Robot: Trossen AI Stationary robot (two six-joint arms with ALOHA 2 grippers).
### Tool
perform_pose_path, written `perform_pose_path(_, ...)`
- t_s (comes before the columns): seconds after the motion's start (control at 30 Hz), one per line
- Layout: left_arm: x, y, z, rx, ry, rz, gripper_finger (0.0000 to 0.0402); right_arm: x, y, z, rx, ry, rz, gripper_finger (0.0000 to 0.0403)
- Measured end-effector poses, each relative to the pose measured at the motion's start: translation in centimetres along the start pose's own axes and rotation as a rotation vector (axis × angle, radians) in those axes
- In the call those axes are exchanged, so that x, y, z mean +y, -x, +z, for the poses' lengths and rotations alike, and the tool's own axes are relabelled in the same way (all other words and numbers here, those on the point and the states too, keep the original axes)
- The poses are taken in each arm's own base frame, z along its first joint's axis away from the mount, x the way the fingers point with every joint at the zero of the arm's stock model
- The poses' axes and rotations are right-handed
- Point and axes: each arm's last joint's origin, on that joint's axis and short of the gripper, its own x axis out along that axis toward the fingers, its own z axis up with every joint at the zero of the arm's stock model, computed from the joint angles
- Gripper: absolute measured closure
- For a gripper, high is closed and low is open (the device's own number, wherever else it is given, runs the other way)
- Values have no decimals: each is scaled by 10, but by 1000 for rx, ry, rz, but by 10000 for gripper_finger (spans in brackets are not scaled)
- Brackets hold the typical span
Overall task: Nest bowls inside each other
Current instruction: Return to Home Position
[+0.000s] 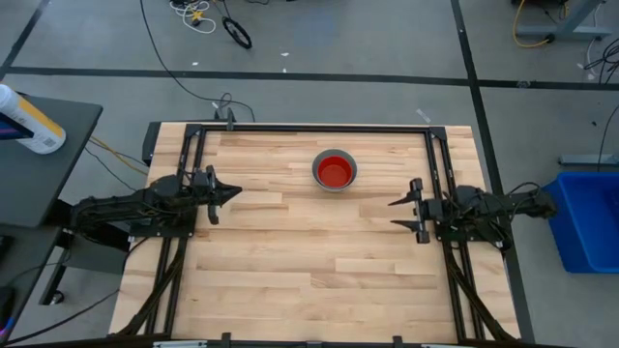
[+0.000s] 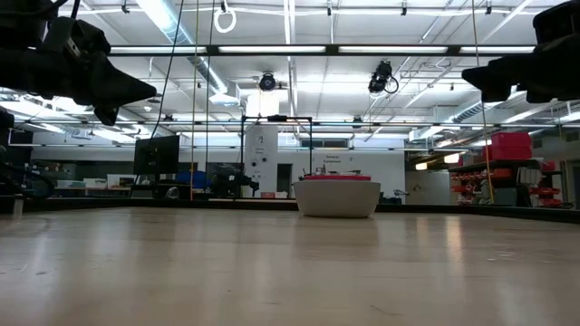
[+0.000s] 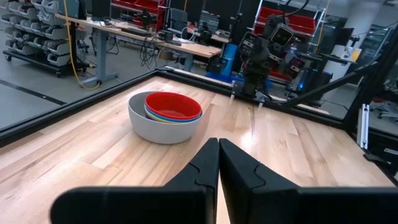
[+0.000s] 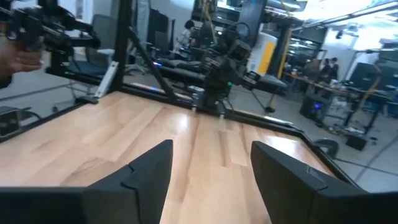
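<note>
The bowls [image 1: 335,172] stand as one nested stack on the table's far middle: a grey bowl [image 3: 163,123] outermost, a red bowl [image 3: 173,106] on top, with yellow and blue rims showing between them. The stack rests by the grey bowl's base on the wood [image 2: 337,196]. My left gripper [image 1: 235,194] hovers shut above the table's left side, pointing level toward the right. Above the right side my right gripper [image 1: 394,214] hovers open, pointing level toward the left. In the right wrist view the bowls are out of sight.
A black frame [image 1: 329,129] runs along the table's far edge and both sides. Bare wood lies between the two grippers and toward the near edge. A blue bin [image 1: 586,218] stands off the table on the right, a white bottle [image 1: 29,120] on a side table at the left.
</note>
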Motion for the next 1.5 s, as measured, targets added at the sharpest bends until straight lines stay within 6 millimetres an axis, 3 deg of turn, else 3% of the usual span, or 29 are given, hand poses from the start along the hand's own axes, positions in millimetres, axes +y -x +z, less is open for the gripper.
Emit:
perform_pose_path(0.6, -3, 0, -1, 22, -37, -103, 386, -9, 0, -3, 28, 11, -95, 209)
perform_pose_path(1.5, -3, 0, 0, 15, -68, -97, 385, -9, 0, -3, 27, 9, -94, 253)
